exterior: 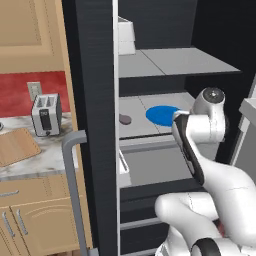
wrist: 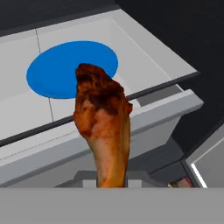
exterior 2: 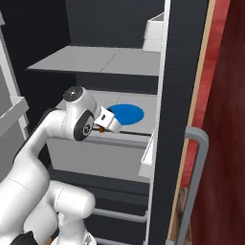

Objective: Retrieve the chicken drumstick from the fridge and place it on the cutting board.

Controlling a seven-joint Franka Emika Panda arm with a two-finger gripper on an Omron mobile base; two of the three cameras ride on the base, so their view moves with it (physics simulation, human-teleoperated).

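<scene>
The chicken drumstick [wrist: 103, 118], reddish brown with a dark charred top, stands upright in the hand view with my gripper [exterior 2: 104, 123] shut on its thin lower end. It hangs just in front of the fridge [exterior: 95, 100], off the front edge of the middle shelf [wrist: 144, 61]. A sliver of the drumstick [exterior 2: 101, 128] shows orange at the hand in the right base view. The cutting board [exterior: 16, 146] lies flat on the marble counter far to the left, beyond the open fridge door.
A round blue plate [exterior: 162, 114] sits bare on the middle shelf, with a mauve-brown lump [exterior: 125, 119] to its left. The open door's edge and its grey bar handle [exterior: 72, 180] stand between arm and counter. A silver toaster [exterior: 46, 115] stands behind the board.
</scene>
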